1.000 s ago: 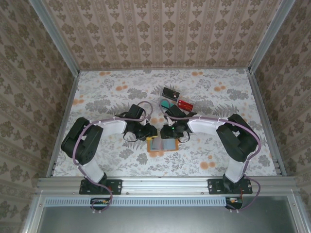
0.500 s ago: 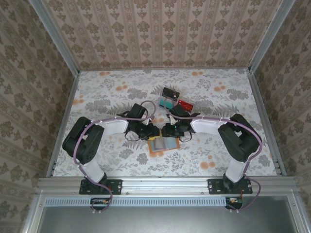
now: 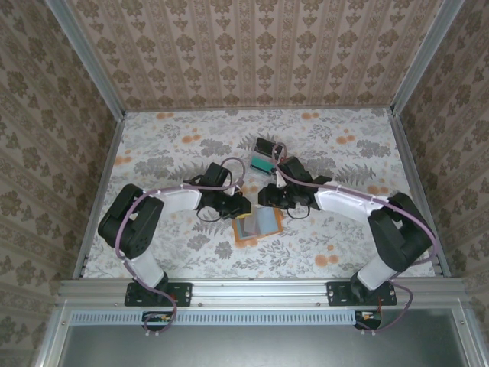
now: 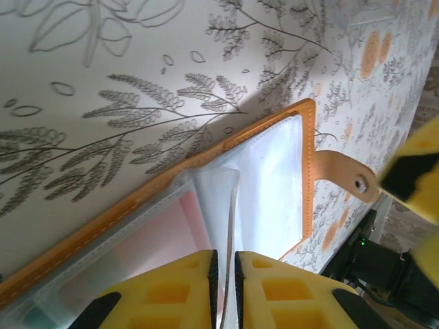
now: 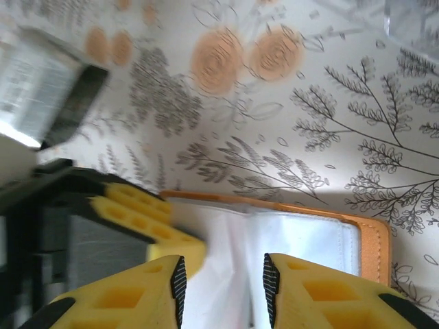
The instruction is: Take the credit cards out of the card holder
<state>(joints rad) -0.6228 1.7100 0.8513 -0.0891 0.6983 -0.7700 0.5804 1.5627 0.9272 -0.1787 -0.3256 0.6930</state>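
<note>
Orange in its stitched border, the thin booklet-style card holder [image 3: 257, 228] is being seen lying open on the floral-printed tabletop [image 3: 168, 252], near the middle and toward the near side. Its long axis is being set roughly left to right, with the right end turned slightly away. In the left wrist view an orange strap tab [image 4: 346, 175] is being shown sticking out from one short edge.

Broad stretches of tabletop are being left open on both sides of the holder, and the wallpapered walls [image 3: 244, 53] are standing well apart from it. The near aluminium rail [image 3: 260, 289] is lying closer.

A clear plastic pocket leaf [image 4: 221, 205] is being pinched upright by the nearly closed left gripper [image 4: 224, 277]. The right gripper [image 5: 223, 288] is being held with its fingers spread above the pockets, just beside the left one.

Beyond the holder, a small black card [image 3: 265, 146] and a teal-green card [image 3: 260, 162] are being seen flat on the table.
</note>
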